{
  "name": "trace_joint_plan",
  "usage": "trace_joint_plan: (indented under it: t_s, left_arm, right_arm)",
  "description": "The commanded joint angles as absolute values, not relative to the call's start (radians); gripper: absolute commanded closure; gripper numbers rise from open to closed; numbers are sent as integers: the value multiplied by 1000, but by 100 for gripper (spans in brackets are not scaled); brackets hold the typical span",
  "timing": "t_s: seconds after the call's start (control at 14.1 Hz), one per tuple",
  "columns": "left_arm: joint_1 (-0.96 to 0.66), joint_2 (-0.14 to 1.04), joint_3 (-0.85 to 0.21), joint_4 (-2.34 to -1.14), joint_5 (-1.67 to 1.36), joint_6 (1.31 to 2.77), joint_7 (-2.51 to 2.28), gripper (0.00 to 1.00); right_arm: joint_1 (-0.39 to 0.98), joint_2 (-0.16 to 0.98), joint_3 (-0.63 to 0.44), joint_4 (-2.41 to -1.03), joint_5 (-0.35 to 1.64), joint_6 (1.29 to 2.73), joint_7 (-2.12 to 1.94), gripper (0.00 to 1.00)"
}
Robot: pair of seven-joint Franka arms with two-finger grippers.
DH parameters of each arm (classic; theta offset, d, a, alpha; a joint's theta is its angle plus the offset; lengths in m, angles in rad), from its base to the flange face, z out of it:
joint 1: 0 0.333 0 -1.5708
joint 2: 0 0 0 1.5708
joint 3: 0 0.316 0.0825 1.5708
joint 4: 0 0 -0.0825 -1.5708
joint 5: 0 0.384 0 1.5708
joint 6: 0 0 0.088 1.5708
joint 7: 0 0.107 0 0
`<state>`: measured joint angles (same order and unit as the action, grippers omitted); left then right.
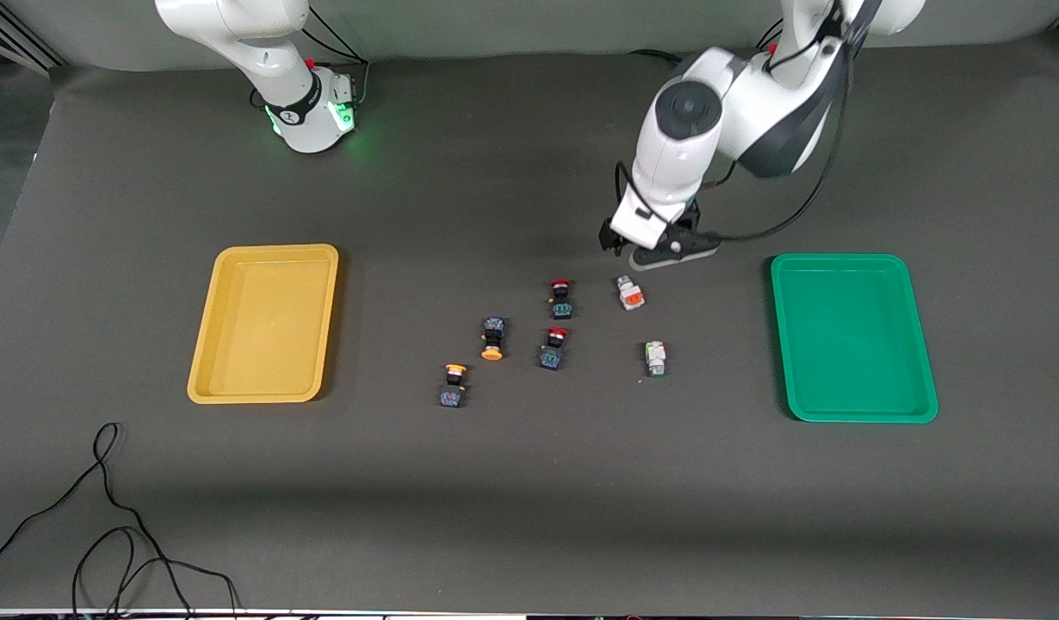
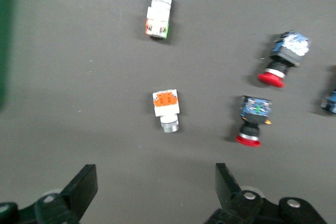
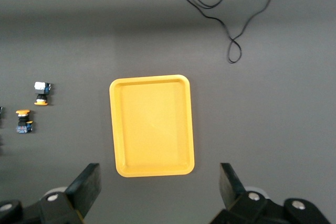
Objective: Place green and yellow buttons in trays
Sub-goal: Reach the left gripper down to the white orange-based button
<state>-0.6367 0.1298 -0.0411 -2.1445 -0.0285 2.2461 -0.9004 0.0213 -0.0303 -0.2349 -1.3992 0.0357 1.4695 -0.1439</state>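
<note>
The yellow tray lies toward the right arm's end and the green tray toward the left arm's end. Between them lie two dark buttons with orange-yellow caps, an orange-accented white button and a green-accented white button. My left gripper is open and empty over bare table beside the orange-accented button, jaws wide; the green-accented button shows too. My right gripper is open and empty, high over the table by the yellow tray.
Two dark buttons with red caps lie among the others. A black cable loops on the table near the front camera. The right arm's base stands at the table's back edge.
</note>
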Motion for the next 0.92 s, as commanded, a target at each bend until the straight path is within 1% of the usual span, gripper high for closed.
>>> trace_joint_plan:
  t_s: [0.0,0.14,0.21,0.35,0.57,0.64,0.71,0.78,0.85]
  left_arm:
    - [-657,260,-26,-2160,-15,2388,-948,0]
    - [-658,345,-26,-2163,-3,2486,-951,0]
    - [-658,363,-26,-2163,-2,2520,-951,0]
    - [-658,397,-26,-2163,2,2536,-950,0]
    - [-655,446,-26,-2161,2,2598,-948,1]
    - [-653,449,-25,-2161,2,2600,-948,5]
    - [-652,449,-25,-2161,2,2600,-948,13]
    - [-652,449,-25,-2161,2,2599,-950,25]
    - [-649,449,-25,-2161,2,2597,-950,42]
  right_arm:
    - [35,14,-239,-1361,49,1450,-149,0]
    - [35,26,-238,-1364,51,1444,-156,0]
    - [40,26,-238,-1380,51,1425,-152,0]
    - [55,29,-238,-1393,51,1425,-155,0]
    - [83,35,-236,-1394,57,1424,-144,0]
    - [97,38,-236,-1394,86,1424,-121,0]
    - [115,46,-235,-1391,122,1430,-56,0]
    - [145,64,-235,-1390,138,1442,6,0]
    - [188,81,-235,-1385,135,1460,49,0]
